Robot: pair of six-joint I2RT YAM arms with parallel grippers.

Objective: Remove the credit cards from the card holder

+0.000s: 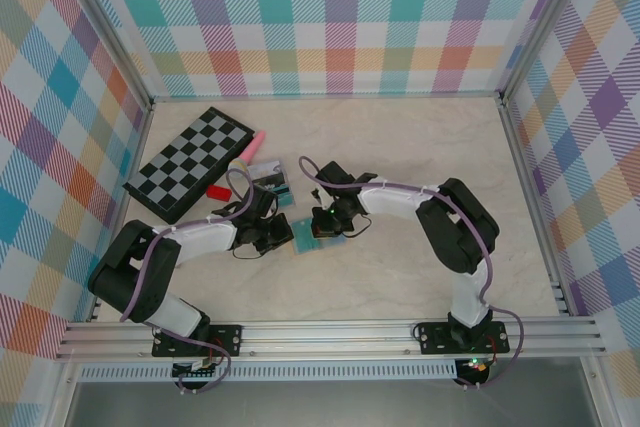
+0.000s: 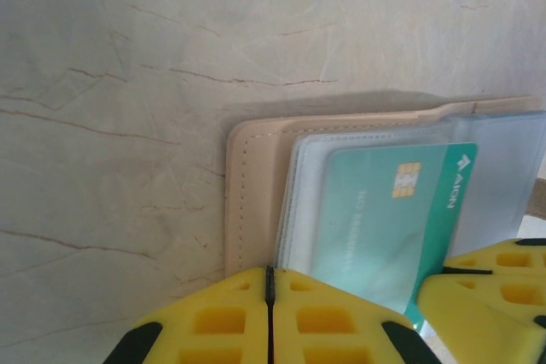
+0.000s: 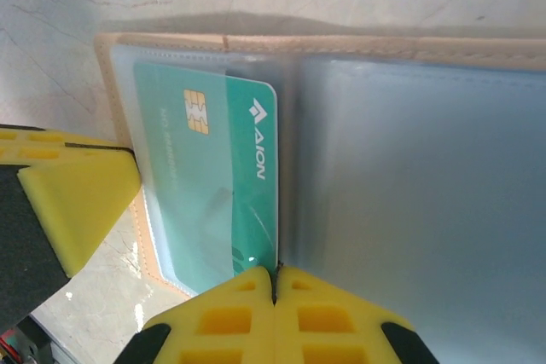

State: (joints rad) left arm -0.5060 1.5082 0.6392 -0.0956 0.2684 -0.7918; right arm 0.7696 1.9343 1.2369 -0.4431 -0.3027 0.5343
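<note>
The tan card holder (image 2: 252, 185) lies open on the table, its clear sleeves and light-blue panel (image 3: 426, 176) facing up. A teal credit card (image 3: 213, 185) with a gold chip sticks partway out of a sleeve. My left gripper (image 2: 270, 272) is shut on the holder's edge, where the tan cover meets the sleeves. Shut on the teal card's (image 2: 384, 210) near corner is my right gripper (image 3: 275, 274). In the top view both grippers, left (image 1: 283, 233) and right (image 1: 325, 226), meet over the holder (image 1: 303, 238) at mid-table.
A folded chessboard (image 1: 190, 162) lies at the back left. Beside it are a pink item (image 1: 251, 143), a red item (image 1: 217, 191) and a teal-and-dark item in clear plastic (image 1: 270, 179). Checked walls enclose three sides of the table.
</note>
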